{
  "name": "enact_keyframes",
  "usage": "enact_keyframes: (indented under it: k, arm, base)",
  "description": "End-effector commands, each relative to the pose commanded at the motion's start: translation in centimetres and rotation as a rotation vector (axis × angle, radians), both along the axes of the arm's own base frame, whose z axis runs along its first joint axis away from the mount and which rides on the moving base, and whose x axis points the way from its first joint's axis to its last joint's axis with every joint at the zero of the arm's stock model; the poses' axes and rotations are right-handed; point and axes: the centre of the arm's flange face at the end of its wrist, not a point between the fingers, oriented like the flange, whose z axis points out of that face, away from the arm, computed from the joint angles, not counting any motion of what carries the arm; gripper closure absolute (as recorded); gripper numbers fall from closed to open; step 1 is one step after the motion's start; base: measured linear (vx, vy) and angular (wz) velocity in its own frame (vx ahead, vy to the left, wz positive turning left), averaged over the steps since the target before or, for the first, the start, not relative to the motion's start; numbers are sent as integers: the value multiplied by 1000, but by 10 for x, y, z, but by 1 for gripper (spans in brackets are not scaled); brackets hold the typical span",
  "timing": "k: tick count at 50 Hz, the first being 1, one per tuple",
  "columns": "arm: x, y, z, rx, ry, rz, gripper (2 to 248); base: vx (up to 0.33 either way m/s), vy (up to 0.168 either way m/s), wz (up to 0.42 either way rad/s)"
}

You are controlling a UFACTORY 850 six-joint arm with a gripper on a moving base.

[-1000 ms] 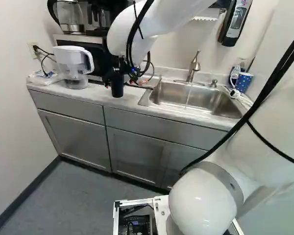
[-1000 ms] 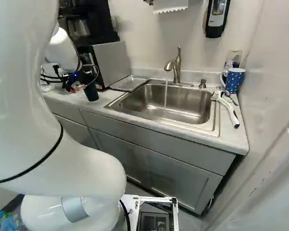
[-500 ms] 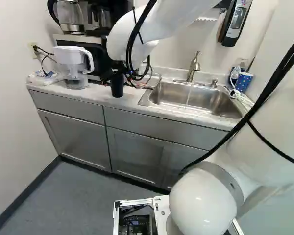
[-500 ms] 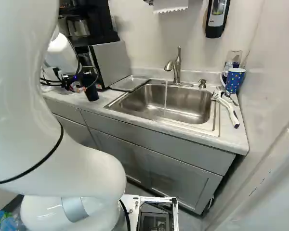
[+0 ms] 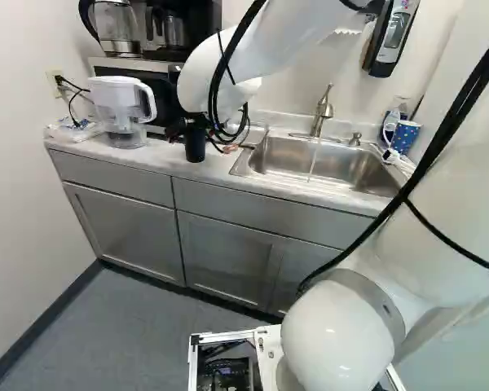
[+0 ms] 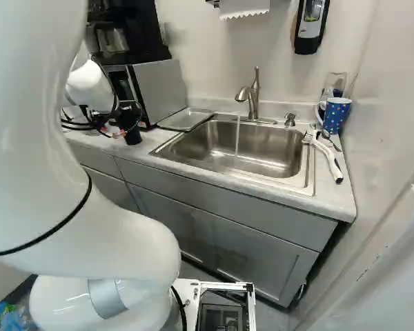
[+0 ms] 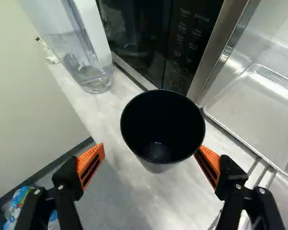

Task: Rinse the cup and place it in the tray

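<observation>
Black cup (image 7: 157, 165) observed upright on bench (image 5: 165, 163).
Pincer (image 5: 187, 127) seen with fingers (image 7: 91, 163) spaced apart, cup between them; water (image 6: 237, 138) being run from faucet (image 6: 254, 96) into sink (image 6: 308, 172).

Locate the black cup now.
In both base views, the black cup stands on the counter left of the sink, near the microwave; the open pincer straddles it.
</observation>
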Motion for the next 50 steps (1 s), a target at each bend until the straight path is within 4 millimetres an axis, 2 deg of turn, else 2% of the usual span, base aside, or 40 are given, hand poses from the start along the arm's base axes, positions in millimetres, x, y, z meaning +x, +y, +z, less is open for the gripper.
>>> enact_keyframes:
  k: [50]
  arm:
    - [4,-4,-37,67,-132,-13,3]
  base:
    - [0,0,0]
